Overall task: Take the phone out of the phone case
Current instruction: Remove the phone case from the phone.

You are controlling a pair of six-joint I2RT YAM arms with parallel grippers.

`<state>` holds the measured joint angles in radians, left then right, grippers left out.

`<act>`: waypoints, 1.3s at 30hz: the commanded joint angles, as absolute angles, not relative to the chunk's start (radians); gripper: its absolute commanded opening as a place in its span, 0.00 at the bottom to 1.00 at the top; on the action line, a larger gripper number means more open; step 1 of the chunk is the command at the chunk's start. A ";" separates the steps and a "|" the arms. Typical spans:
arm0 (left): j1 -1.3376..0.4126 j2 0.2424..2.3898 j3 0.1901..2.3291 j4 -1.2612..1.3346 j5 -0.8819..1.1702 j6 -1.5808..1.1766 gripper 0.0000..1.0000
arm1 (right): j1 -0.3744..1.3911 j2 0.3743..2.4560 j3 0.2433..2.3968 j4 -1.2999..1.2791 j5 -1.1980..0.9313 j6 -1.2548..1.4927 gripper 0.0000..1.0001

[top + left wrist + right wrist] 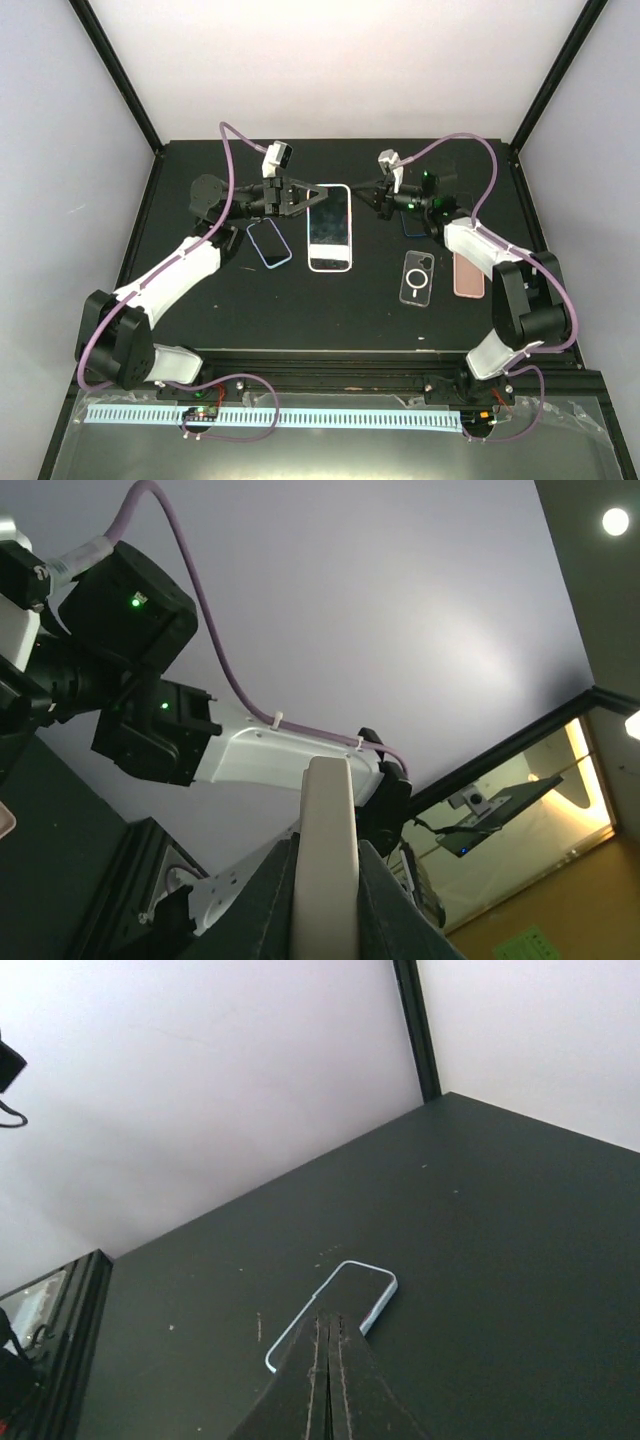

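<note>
My left fingers point(268, 905) are clenched on the ten o'clock edge of the white rubbery case point(330, 268) around the dark-screened phone point(330, 225), up in the air above the black counter point(350, 320). My right fingers point(310, 1380) are pressed together, empty, beside its two o'clock corner. The case likely flexes and the phone is stiff, slick and breakable, so I'd peel a corner lip.

The phone point(330, 225) is held face up with a dark screen, seated in a white phone case point(330, 266) whose rim frames it all round. It is held lengthwise front to back, to the left of the clear ringed case point(417, 278) and a little farther back. The left claw point(303, 197) pinches its upper left edge.
</note>
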<state>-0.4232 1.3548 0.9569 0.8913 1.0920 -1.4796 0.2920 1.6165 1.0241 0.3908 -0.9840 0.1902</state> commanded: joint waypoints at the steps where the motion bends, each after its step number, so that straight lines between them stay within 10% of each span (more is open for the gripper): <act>1: -0.407 1.333 0.985 0.920 1.141 -1.499 0.02 | 0.291 1.562 1.017 0.311 -0.944 0.082 0.01; 9: -0.402 1.324 1.002 0.727 1.166 -1.302 0.02 | 0.293 1.313 1.032 0.030 -1.070 0.124 0.52; 16: -0.370 1.337 1.036 0.755 1.128 -1.310 0.02 | 0.293 1.156 0.979 -0.096 -1.154 0.246 0.65; 39: -0.348 1.351 1.053 0.876 1.077 -1.431 0.02 | 0.456 1.132 0.953 -0.063 -1.216 0.305 0.51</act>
